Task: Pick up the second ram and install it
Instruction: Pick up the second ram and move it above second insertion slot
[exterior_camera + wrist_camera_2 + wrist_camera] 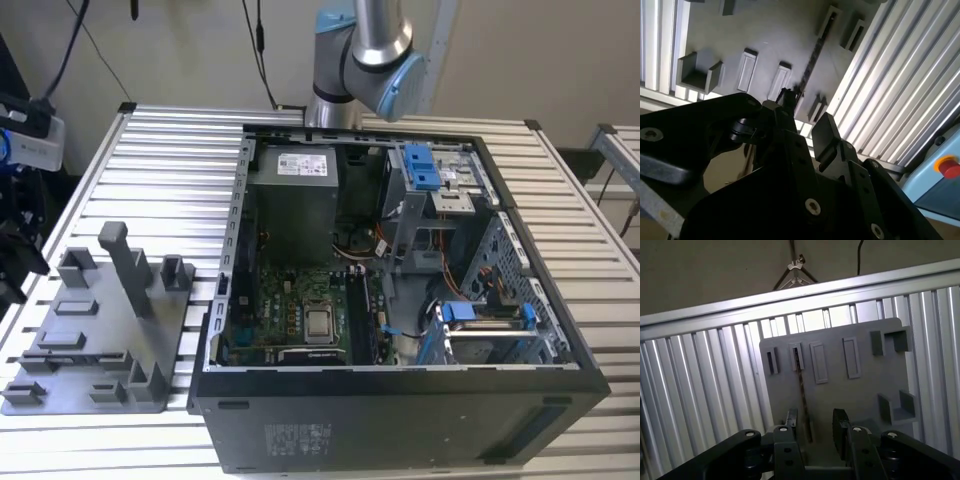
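The second ram [801, 390] is at the grey tray [840, 390], outside the PC case, and in both wrist views it shows as a thin dark strip seen edge-on [814, 52]. One end of it sits at a narrow slot in the tray, and the other runs toward the gripper, where the first wrist view shows it between the fingers. The ribbed metal table [170, 150] carries everything. In the exterior view the open case [400, 430] takes up the table's middle and that view's right, lying on its side with its inside facing up. Inside it are a power supply [295, 195], a green motherboard [290, 300] and blue drive-bay clips [422, 165]. The arm [365, 55] rises behind the case and leaves the picture at the top. The tray [170, 330] lies on the table just beside the case, on the exterior view's left, with several grey holder blocks [75, 268] standing on it. The gripper [815, 415] hangs over the tray with its two fingers [840, 422] spread well apart, gripping nothing. In the first wrist view the ram's strip passes between the fingers, nearer one of them. In the second wrist view the gripper [805, 107] has one fingertip close by the strip's end, and I cannot tell whether they touch.
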`<state>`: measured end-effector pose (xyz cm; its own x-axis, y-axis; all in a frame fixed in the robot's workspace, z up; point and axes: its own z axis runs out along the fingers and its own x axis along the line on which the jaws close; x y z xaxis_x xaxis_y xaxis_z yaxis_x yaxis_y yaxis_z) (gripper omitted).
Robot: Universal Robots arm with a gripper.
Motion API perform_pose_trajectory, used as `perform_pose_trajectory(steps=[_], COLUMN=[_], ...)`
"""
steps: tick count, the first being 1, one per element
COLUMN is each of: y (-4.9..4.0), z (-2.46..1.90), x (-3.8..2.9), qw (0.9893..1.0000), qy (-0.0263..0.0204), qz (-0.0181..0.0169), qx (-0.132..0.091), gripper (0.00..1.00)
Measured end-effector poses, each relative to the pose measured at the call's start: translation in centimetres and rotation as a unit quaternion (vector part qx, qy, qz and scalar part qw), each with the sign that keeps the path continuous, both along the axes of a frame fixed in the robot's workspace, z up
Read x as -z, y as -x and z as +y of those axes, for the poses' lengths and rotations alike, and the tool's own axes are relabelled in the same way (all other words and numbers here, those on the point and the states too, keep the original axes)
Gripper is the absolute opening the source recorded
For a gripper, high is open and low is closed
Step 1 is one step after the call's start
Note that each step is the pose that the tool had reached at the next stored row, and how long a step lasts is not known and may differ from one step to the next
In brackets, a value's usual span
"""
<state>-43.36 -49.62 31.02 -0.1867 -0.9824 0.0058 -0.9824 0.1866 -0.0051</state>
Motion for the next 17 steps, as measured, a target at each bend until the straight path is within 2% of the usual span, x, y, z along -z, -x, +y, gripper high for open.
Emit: perform_pose_trajectory(steps=[6,17], y=[0.00,0.00], z=[0.00,0.00], x=[0.35,0.88], qw=[1.0000,1.0000], qy=[-0.0001,-0.0005], qz=[-0.0036,-0.0040], qx=[0.000,0.000], gripper=[0.42,0.42])
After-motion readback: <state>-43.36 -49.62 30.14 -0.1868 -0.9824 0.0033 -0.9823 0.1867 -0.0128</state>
